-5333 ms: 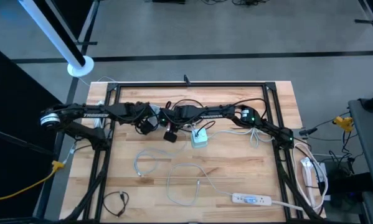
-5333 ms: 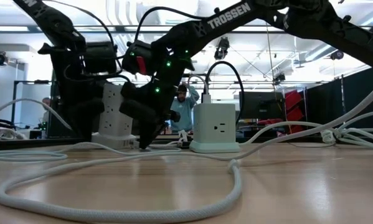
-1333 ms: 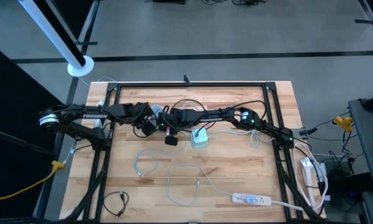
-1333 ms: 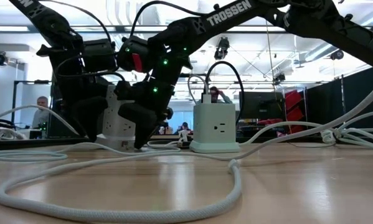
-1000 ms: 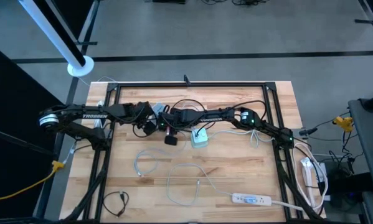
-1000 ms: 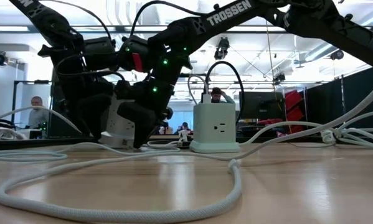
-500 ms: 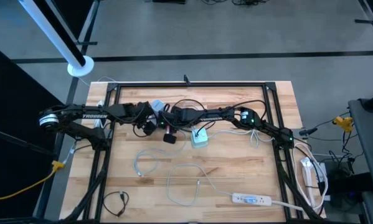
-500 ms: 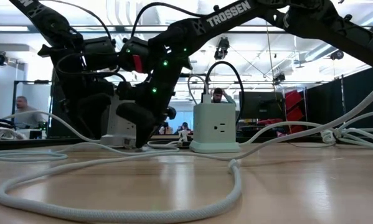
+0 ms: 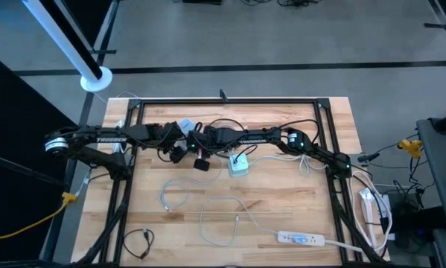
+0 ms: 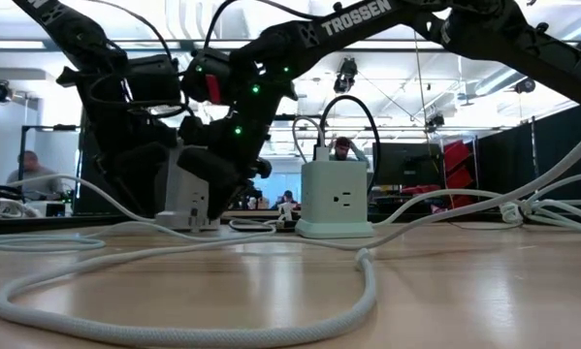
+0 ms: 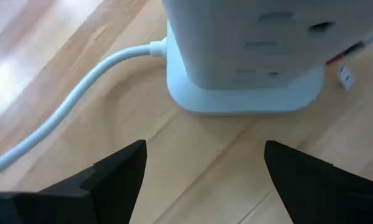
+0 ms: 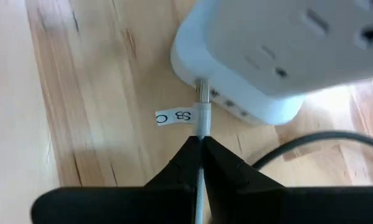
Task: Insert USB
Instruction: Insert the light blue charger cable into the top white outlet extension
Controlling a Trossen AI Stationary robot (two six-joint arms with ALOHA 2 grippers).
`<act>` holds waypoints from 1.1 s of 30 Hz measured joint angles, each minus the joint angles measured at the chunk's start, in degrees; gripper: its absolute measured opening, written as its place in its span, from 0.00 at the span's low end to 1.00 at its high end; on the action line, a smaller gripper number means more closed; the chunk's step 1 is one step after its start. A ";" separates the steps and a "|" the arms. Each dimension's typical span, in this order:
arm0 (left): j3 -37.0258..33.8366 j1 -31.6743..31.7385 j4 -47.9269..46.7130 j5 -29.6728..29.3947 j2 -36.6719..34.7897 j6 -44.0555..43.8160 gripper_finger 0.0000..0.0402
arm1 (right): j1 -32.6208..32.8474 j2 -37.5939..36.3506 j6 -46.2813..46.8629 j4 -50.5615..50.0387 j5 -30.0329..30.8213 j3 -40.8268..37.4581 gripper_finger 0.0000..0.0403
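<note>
one usb plug (image 12: pixel 202 93) at charger's (image 12: pixel 286 50) edge

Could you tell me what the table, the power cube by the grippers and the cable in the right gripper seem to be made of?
Table: pale wood, lightly sealed; grain streaks and plank seams show.
Power cube: white plastic, probably matte; smooth moulded corners and outlets.
Cable: pale sleeve, apparently braided, with a metal plug tip and a paper-like label; the shut right gripper holds it at the cube.
</note>
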 joint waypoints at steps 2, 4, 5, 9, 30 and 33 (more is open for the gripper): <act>-0.67 0.01 1.09 0.08 -3.05 2.53 0.78 | 0.06 0.00 -0.45 -0.30 -0.30 0.00 0.00; -1.34 0.01 2.18 0.16 -6.10 5.06 0.78 | 0.13 0.00 -0.89 -0.60 -0.60 0.00 0.00; -1.67 0.02 2.73 0.19 -7.63 6.33 0.78 | 0.16 0.00 -1.12 -0.75 -0.75 0.00 0.00; -3.01 0.03 4.91 0.35 -13.73 11.39 0.78 | 0.28 0.00 -2.01 -1.35 -1.35 0.00 0.00; -7.05 0.46 18.19 0.24 -5.91 38.60 0.78 | 1.43 0.09 -4.81 -3.63 -1.90 -0.10 0.00; -7.07 0.43 18.75 1.31 -4.88 35.99 0.78 | 1.08 0.09 -3.88 -3.58 -0.04 -0.17 0.00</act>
